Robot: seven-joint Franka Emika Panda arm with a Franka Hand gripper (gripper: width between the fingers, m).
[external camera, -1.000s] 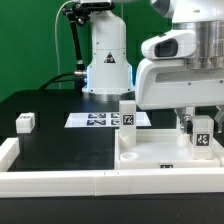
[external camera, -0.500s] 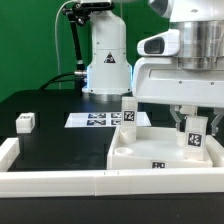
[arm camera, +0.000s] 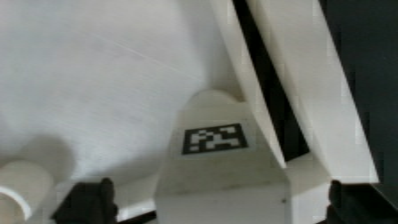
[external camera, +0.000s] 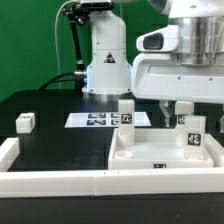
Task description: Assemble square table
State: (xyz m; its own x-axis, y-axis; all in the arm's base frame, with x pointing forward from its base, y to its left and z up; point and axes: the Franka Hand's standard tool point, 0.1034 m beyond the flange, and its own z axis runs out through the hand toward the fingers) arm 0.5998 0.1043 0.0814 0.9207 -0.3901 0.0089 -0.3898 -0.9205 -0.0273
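Observation:
The square table's white panel (external camera: pixel 150 158) lies rim up at the exterior view's right; in the wrist view it (arm camera: pixel 98 80) fills most of the picture. Three tagged white legs stand on it: one (external camera: pixel 127 113) at its left corner, one (external camera: pixel 183 110) further back, and one (external camera: pixel 196 137) at the right. My gripper (external camera: pixel 190 112) hangs open just above that right leg. The wrist view shows this leg (arm camera: pixel 217 140) between my dark fingertips (arm camera: pixel 93 200), with a gap on each side. My gripper (arm camera: pixel 222 203) holds nothing. A loose leg (external camera: pixel 25 122) lies at the far left.
The marker board (external camera: pixel 95 120) lies flat on the black table in front of the robot base (external camera: pixel 105 65). A long white L-shaped rail (external camera: pixel 60 182) runs along the front edge and up the left side. The panel's raised rim (arm camera: pixel 285 70) runs beside the leg.
My jaws have opened off the right leg and the gripper has risen a little. The leg stays upright on the panel.

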